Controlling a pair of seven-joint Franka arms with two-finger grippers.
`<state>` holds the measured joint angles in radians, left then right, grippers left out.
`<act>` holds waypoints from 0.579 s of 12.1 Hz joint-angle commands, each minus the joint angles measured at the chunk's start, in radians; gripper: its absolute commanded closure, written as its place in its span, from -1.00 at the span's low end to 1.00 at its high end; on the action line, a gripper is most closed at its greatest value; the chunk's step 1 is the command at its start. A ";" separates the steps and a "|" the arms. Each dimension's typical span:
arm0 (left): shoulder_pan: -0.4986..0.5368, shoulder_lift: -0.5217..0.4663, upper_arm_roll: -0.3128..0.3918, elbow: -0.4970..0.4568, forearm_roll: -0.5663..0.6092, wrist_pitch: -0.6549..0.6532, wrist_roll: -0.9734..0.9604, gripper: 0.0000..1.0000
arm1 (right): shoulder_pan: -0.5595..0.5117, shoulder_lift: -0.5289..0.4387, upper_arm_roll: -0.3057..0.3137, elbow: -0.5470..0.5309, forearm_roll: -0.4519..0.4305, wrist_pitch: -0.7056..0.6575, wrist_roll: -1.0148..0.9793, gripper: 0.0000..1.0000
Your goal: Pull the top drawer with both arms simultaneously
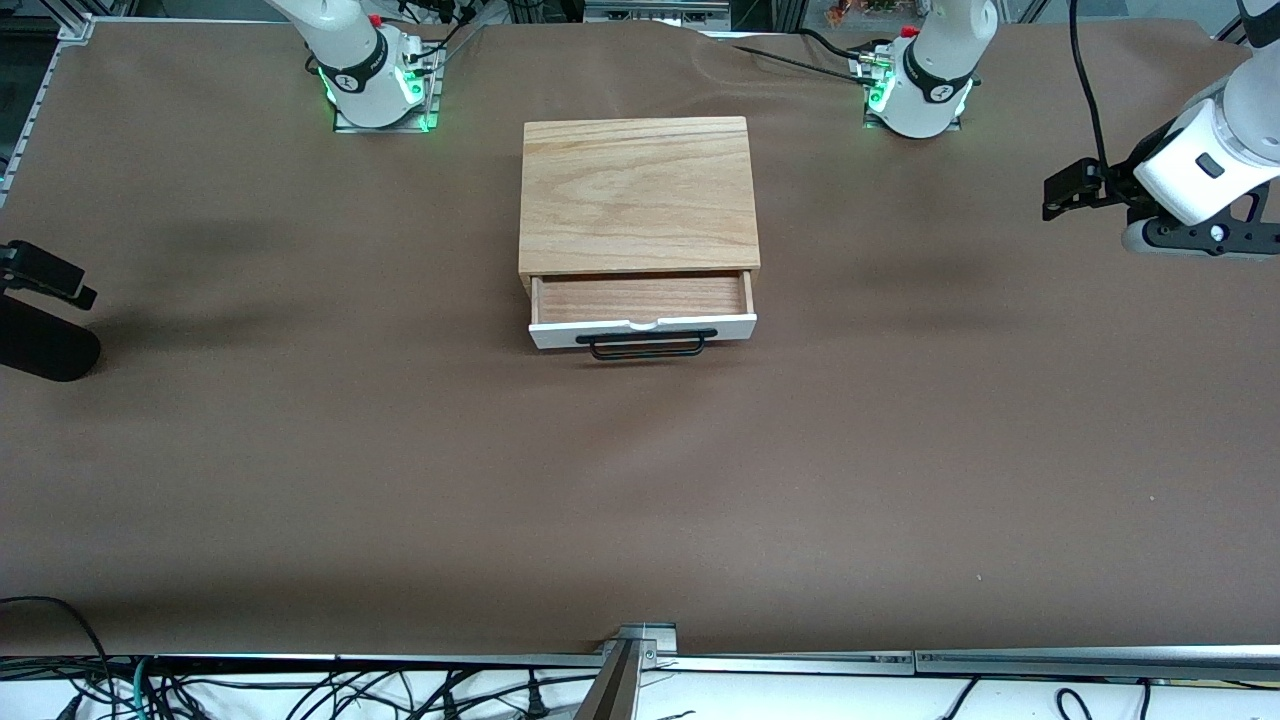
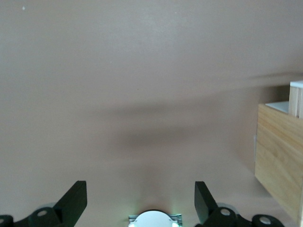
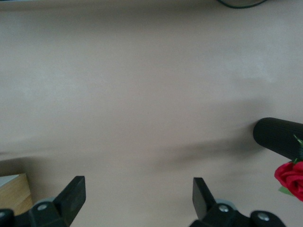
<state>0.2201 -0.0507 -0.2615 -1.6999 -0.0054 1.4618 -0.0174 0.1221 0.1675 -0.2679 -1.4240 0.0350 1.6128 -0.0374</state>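
Note:
The wooden cabinet stands mid-table. Its top drawer is partly pulled out, showing the reddish-brown interior, the white front with a small notch and the black wire handle. My left gripper hangs over the table at the left arm's end, well apart from the cabinet; it is open and empty in the left wrist view. My right gripper is at the right arm's end, also apart from the cabinet; it is open and empty in the right wrist view.
A black cylinder stands at the table edge under the right gripper; it also shows in the right wrist view beside a red rose. The cabinet's side shows in the left wrist view. Brown tablecloth covers the table.

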 commanded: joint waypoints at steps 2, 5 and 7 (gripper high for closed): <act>-0.005 0.011 0.005 0.059 -0.011 -0.030 -0.038 -1.00 | -0.070 -0.042 0.087 -0.079 -0.017 0.013 -0.001 -1.00; -0.005 0.008 0.008 0.060 -0.007 -0.053 -0.038 -1.00 | -0.065 -0.019 0.098 -0.065 -0.026 0.007 -0.002 -1.00; -0.027 0.008 0.008 0.068 -0.002 -0.060 -0.048 -1.00 | -0.065 -0.019 0.098 -0.065 -0.026 0.007 -0.001 -1.00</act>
<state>0.2185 -0.0507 -0.2593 -1.6652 -0.0054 1.4318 -0.0406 0.0724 0.1637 -0.1873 -1.4769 0.0252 1.6139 -0.0374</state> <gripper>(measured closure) 0.000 0.000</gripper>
